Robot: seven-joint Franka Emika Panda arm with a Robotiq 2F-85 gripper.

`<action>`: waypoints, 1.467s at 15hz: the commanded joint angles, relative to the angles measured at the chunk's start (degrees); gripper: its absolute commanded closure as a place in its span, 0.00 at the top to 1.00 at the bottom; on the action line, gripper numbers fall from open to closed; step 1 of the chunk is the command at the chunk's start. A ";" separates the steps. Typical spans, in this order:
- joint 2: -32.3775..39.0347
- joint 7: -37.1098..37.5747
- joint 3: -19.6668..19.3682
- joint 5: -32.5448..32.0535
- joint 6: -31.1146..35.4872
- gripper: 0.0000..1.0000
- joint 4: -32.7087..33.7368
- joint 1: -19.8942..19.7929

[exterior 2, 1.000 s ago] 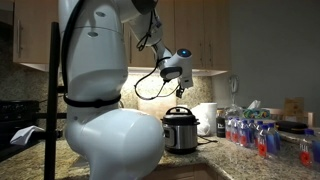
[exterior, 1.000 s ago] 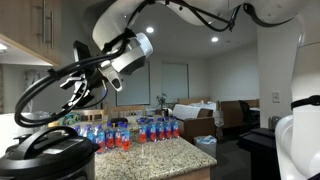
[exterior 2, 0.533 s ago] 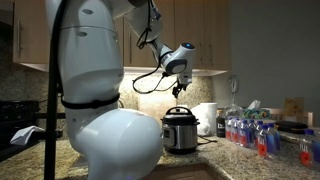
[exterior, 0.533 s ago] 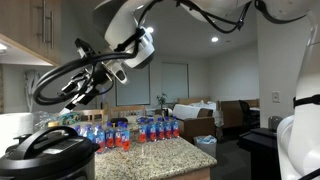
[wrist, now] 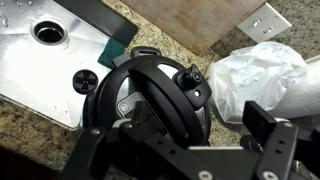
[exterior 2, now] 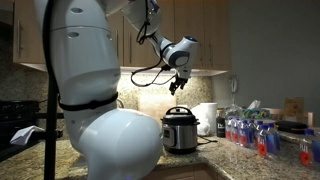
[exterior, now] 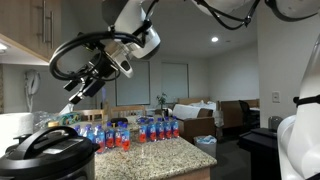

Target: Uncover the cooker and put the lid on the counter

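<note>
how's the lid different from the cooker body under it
Colour: the lid is mostly black, while the cooker has a brushed steel body under a black band.
Shape: the lid is a low dome with an arched handle on top; the cooker is a taller, straight-walled drum.
Position: the lid sits on the cooker, which stands on the counter.
Both are round and about equally wide.

In an exterior view the large round brushed-steel cooker (exterior: 72, 170) and its round black ribbed lid (exterior: 45, 150) are running off the lower left corner. In an exterior view the big white robot body (exterior 2: 100, 110) is masking part of the speckled granite counter (exterior 2: 240, 160). In the wrist view the dark claw (wrist: 180, 140) is appearing blurred and covering the lid's near edge; the crumpled white bag (wrist: 262, 70) is ending short of the right edge.
</note>
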 commanded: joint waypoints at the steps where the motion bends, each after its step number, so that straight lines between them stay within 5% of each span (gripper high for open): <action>1: -1.08 3.31 -0.15 -0.75 -3.27 1.00 0.74 -0.62; 2: -0.84 0.28 -0.52 3.56 -0.22 1.00 0.48 0.50; 22: -0.38 4.20 0.65 -0.27 -0.40 1.00 0.63 -0.93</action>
